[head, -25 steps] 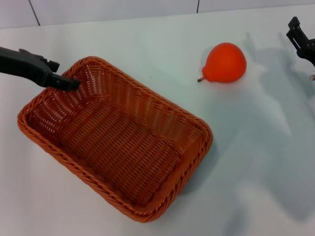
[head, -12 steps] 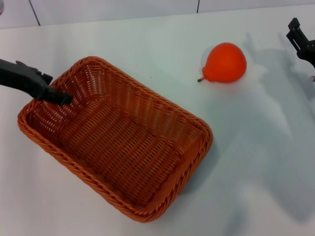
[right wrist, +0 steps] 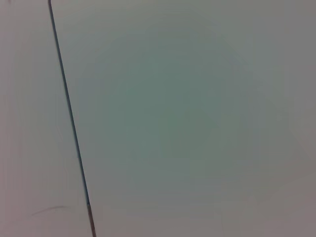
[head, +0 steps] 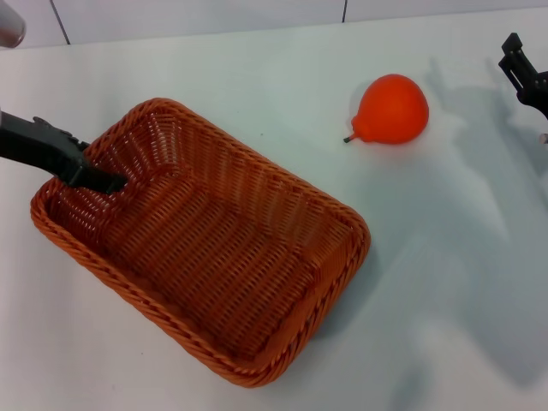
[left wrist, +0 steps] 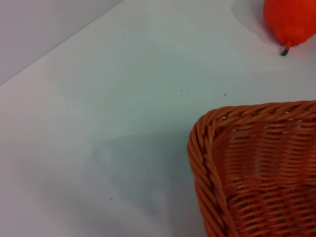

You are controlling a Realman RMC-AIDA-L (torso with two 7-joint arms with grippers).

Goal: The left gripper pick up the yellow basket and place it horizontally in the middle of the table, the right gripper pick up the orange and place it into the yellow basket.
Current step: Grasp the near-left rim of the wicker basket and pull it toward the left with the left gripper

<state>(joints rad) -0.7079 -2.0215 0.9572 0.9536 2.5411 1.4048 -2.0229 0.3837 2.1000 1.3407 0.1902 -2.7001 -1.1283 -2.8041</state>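
Observation:
The basket (head: 205, 248), orange-brown wicker, lies at an angle on the white table (head: 257, 77), left of centre. My left gripper (head: 104, 181) reaches in from the left edge, its dark tip low at the basket's far-left wall, just inside the rim. The left wrist view shows one basket corner (left wrist: 256, 163) and part of the orange (left wrist: 291, 19). The orange (head: 392, 109) lies on the table beyond and to the right of the basket, stem pointing left. My right gripper (head: 524, 73) is partly in view at the right edge, right of the orange and apart from it.
A wall with a dark seam (head: 344, 10) runs along the table's far edge. A grey object (head: 10, 26) shows at the top left corner. The right wrist view shows only a pale surface with a thin dark line (right wrist: 69, 118).
My left gripper's tip has moved left and nearer along the basket's left wall, dropping lower inside the rim. The basket, the orange and the right gripper have not moved.

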